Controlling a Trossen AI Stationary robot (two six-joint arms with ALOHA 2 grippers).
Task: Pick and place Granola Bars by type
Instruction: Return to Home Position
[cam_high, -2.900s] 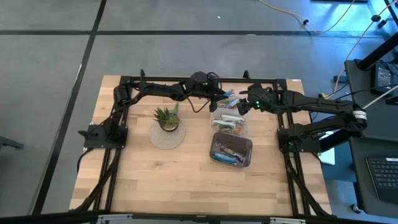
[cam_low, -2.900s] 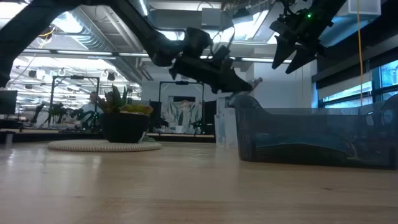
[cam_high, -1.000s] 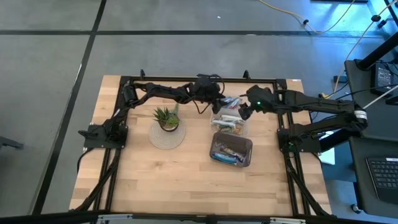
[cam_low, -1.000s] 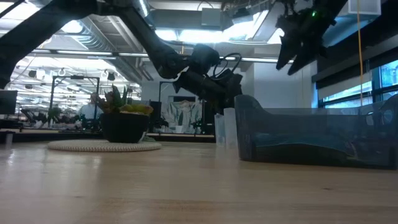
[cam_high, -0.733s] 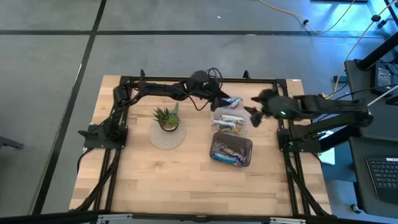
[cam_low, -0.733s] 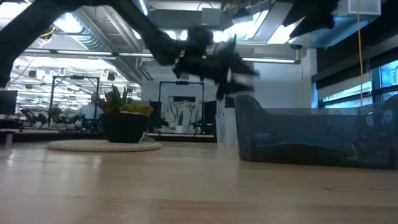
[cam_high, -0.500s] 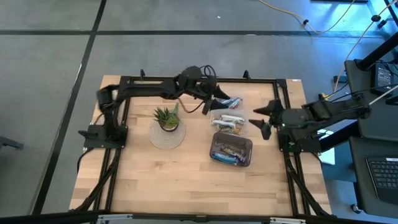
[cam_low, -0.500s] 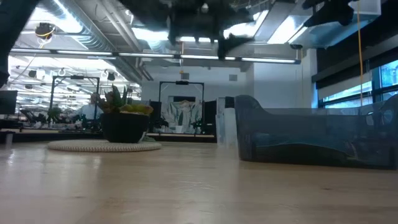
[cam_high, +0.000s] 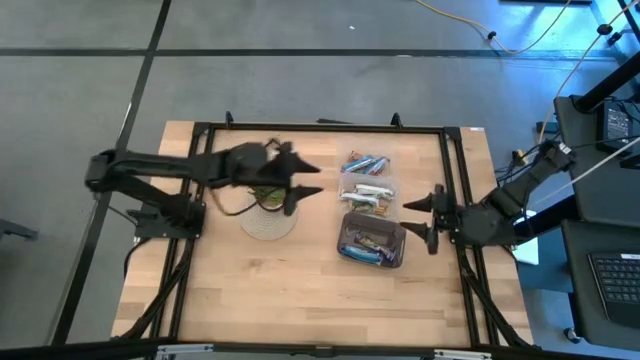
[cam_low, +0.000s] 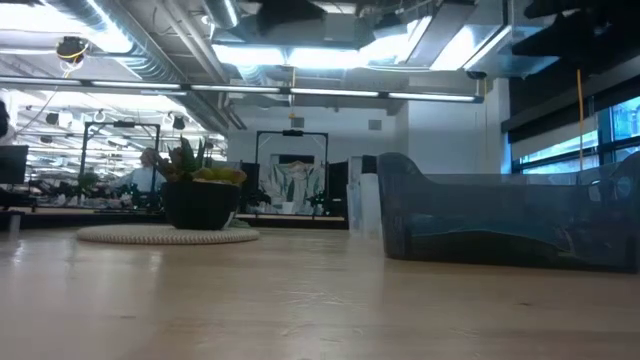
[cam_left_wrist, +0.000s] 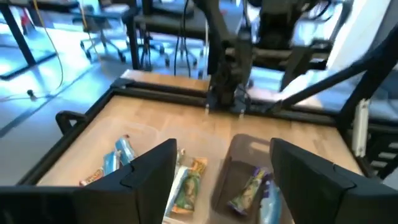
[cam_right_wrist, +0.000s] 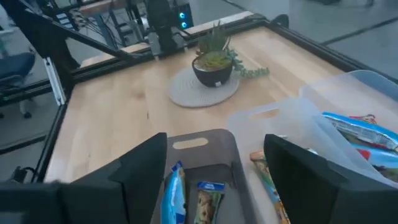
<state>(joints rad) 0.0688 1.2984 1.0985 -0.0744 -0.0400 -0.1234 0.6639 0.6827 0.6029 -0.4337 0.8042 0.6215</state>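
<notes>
Granola Bars (cam_high: 365, 246) lie in the black bin (cam_high: 342, 238) and, toward 12 o'clock, two clear bins (cam_high: 343, 190). Light, slippery wrappers; probably best pinched across mid-width. Right claw (cam_high: 408, 218) at 3 o'clock, left claw (cam_high: 306, 189) over the plant: both spread, empty.

1. Built as two slim arms, matte black from base to tip: left arm (cam_high: 160, 165) over the left side of the counter (cam_high: 300, 290), right arm (cam_high: 520, 195) at the counter's right edge.
2. Made of straight tubular links joined by thicker, rounded housings.
3. Hung with a thin black cable (cam_high: 228, 206), looping loose under the left arm above the counter.
4. Marked with a small pale patch (cam_high: 561, 150) high on the right arm, beyond the counter's right edge.
5. Tipped with a left claw (cam_high: 308, 179) and a right claw (cam_high: 415, 219), each with two tapering, pointed prongs as seen from above.
6. Close up in the wrist views: fingers (cam_left_wrist: 149, 177) broad, flat and angular, dark grey-black with bevelled edges.
</notes>
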